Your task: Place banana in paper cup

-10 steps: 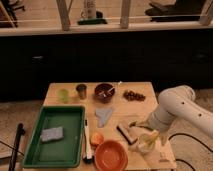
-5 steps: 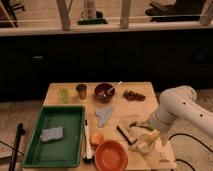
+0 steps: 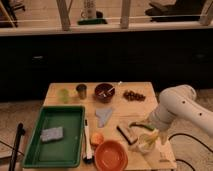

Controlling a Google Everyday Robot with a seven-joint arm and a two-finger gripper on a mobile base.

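Note:
The pale yellow banana [image 3: 149, 136] lies across the top of the white paper cup [image 3: 140, 146], near the table's front right corner. My gripper [image 3: 146, 132] hangs at the end of the white arm directly over the cup and banana. Its jaws are open, and its tips are hard to separate from the fruit. A dark green curved vegetable [image 3: 138, 124] lies just behind the cup, partly under the gripper.
An orange bowl [image 3: 111, 154] stands left of the cup, with a dark block [image 3: 125, 131] between them. A green tray [image 3: 35, 150] holding a grey sponge [image 3: 52, 133] fills the left side. A metal cup [image 3: 81, 91], green cup [image 3: 63, 94] and dark bowl [image 3: 104, 92] line the back.

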